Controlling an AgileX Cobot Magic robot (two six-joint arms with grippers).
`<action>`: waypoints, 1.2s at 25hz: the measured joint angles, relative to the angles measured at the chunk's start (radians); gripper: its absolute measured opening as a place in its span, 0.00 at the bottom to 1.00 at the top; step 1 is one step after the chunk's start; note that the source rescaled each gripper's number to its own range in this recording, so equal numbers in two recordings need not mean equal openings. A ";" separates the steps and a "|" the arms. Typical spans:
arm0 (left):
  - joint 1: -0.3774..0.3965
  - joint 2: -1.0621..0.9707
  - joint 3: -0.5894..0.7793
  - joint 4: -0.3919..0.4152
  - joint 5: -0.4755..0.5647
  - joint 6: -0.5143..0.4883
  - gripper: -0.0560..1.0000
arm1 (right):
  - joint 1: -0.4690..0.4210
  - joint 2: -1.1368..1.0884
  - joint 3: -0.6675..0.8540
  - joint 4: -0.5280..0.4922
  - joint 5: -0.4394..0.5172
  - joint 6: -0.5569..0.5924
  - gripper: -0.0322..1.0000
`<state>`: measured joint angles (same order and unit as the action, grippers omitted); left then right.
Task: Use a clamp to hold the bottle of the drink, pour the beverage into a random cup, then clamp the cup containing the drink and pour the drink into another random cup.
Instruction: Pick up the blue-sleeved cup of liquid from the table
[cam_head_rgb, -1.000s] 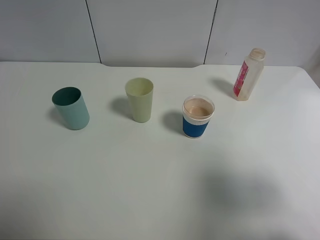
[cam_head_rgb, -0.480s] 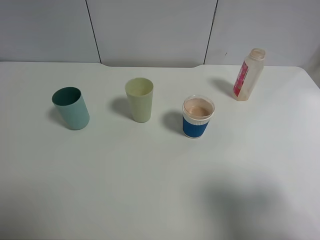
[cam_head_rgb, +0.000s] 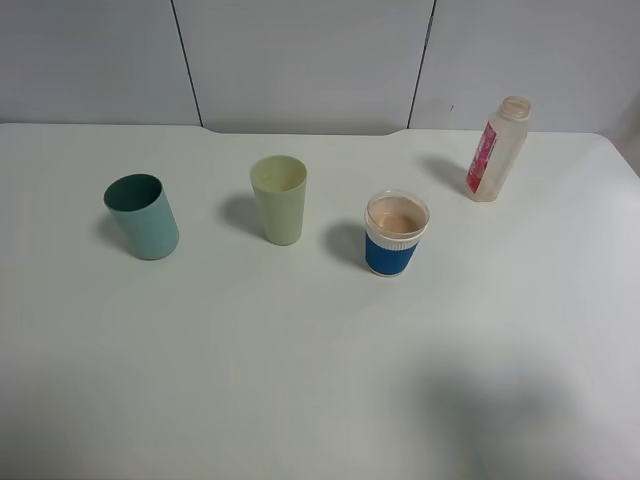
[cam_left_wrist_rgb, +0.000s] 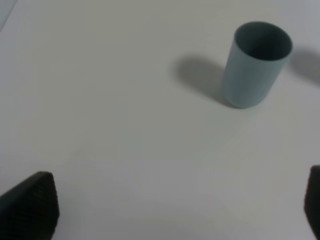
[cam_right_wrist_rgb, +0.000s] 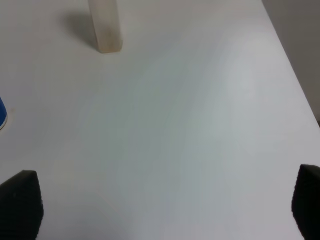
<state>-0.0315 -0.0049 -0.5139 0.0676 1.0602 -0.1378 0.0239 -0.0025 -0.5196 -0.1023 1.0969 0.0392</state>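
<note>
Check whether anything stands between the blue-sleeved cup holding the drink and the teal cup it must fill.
Yes: the pale yellow-green cup stands upright roughly between the blue-sleeved cup and the teal cup, touching neither.

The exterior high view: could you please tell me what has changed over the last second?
No object moved; nothing was taken hold of or let go. Only the faint shadow on the table, front right, seems to have drifted slightly. The bottle, blue-sleeved cup, pale yellow-green cup and teal cup stand as before.
</note>
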 joint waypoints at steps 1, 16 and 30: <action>0.000 0.000 0.000 0.000 0.000 0.000 1.00 | 0.000 0.000 0.000 0.000 0.001 0.000 1.00; 0.000 0.000 0.000 0.000 0.000 0.000 1.00 | 0.000 0.000 0.020 -0.045 -0.025 0.000 1.00; 0.000 0.000 0.000 0.000 0.000 0.000 1.00 | 0.000 0.000 0.021 -0.045 -0.025 0.000 1.00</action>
<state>-0.0315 -0.0049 -0.5139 0.0676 1.0602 -0.1378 0.0239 -0.0025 -0.4990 -0.1474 1.0721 0.0392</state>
